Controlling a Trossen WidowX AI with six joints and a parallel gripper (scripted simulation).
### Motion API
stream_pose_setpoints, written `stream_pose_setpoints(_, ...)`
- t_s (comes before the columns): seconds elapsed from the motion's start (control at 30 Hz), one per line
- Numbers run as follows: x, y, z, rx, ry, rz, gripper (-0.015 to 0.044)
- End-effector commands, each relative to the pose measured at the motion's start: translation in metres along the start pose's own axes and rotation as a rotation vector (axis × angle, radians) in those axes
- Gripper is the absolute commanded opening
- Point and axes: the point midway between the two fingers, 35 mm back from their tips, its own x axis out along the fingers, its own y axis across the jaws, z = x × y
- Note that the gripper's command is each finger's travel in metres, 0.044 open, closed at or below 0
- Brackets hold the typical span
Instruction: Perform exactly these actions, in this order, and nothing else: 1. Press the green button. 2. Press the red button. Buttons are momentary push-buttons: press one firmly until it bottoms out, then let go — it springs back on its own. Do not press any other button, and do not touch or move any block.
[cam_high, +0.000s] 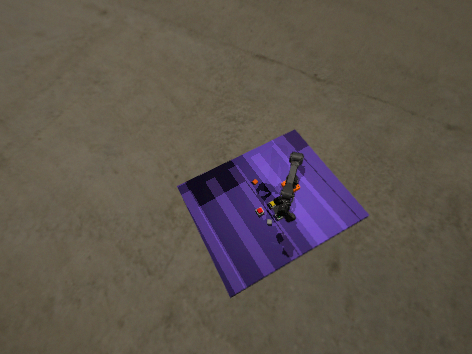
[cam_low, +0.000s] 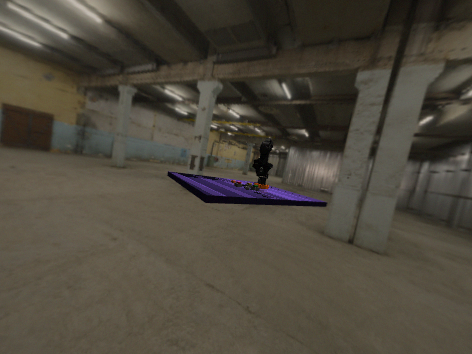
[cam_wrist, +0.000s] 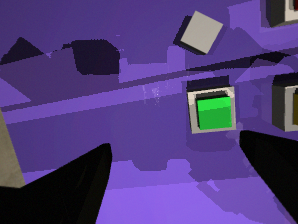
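a purple striped mat (cam_high: 225, 240) lies on a bare concrete floor, and a single dark robot arm (cam_high: 291, 176) stands on it, bent forward and down toward a small cluster of buttons and blocks.

in the wrist view the gripper (cam_wrist: 175, 165) points down at the mat. its two black fingers stand wide apart at the lower corners, and nothing is between them.

the green button (cam_wrist: 215, 112) sits in a pale square housing, just ahead of the gripper and nearer its right finger, not centred in the gap. the gripper seems to hang above it, not touching. in the top view this button is hidden under the arm.

the red button (cam_high: 259, 211) shows in the top view, to the left of the gripper. a small grey block (cam_wrist: 201, 32) lies just beyond the green button, tilted, close enough to be brushed by a careless move. part of another, darker button (cam_wrist: 287, 107) shows at the right edge.

the green button looks like a stiff plastic cap on a spring. it is not a thing to grasp. it probably wants a firm, straight downward push on the centre of the cap with one fingertip, then a clean lift off. neither button looks pressed yet.
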Motion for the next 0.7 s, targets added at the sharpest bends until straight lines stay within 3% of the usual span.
stream_pose_setpoints(0.0, -0.013, -0.035, 0.001, -0.056, 0.074, -0.141, 0.04)
stream_pose_setpoints(0.2, -0.013, -0.035, 0.001, -0.056, 0.074, -0.141, 0.04)
stream_pose_setpoints(0.43, 0.046, -0.043, -0.003, -0.056, 0.074, -0.141, 0.0216)
stream_pose_setpoints(0.67, 0.048, -0.044, -0.004, -0.056, 0.074, -0.141, 0.0032)
